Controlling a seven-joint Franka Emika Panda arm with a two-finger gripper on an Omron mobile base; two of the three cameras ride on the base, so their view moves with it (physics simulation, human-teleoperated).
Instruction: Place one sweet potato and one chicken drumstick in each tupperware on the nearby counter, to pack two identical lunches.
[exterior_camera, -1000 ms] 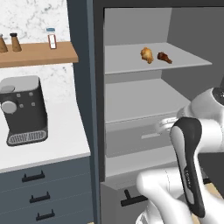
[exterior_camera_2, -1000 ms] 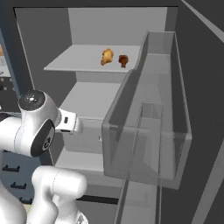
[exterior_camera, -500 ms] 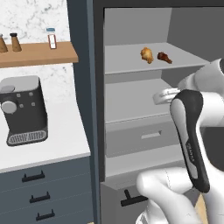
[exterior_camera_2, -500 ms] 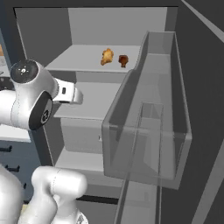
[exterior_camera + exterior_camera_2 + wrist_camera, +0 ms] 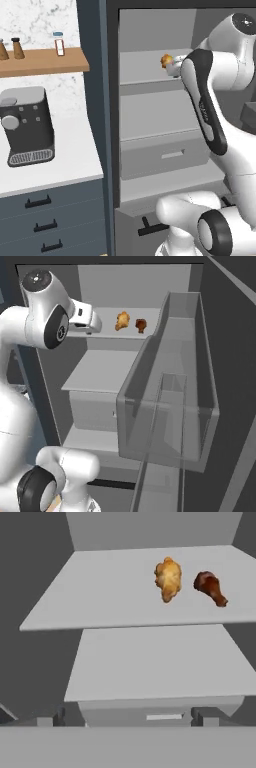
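Fridge shelf [image 5: 100, 607] ahead of gripper [image 5: 127, 714], fingers spread, empty; golden chicken drumstick [image 5: 168, 579] up-right: approach level, pinch thick end.

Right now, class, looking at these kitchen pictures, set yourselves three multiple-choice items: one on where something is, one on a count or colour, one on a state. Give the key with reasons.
1. Where do the chicken drumsticks lie?
A. on the top shelf of the open fridge
B. in the fridge drawer
C. beside the coffee machine

2. How many drumsticks are there, and what colours?
A. one, golden
B. two, one golden-brown and one darker reddish-brown
C. three, all dark

3. What is the state of the claw?
A. shut on a drumstick
B. open, holding nothing
C. shut on a shaker

Key: 1 A, the golden-brown drumstick and the darker drumstick rest on the top shelf. 2 B, the hand view shows two pieces, unlike in colour. 3 B, the claw has its tips wide apart with nothing between them.
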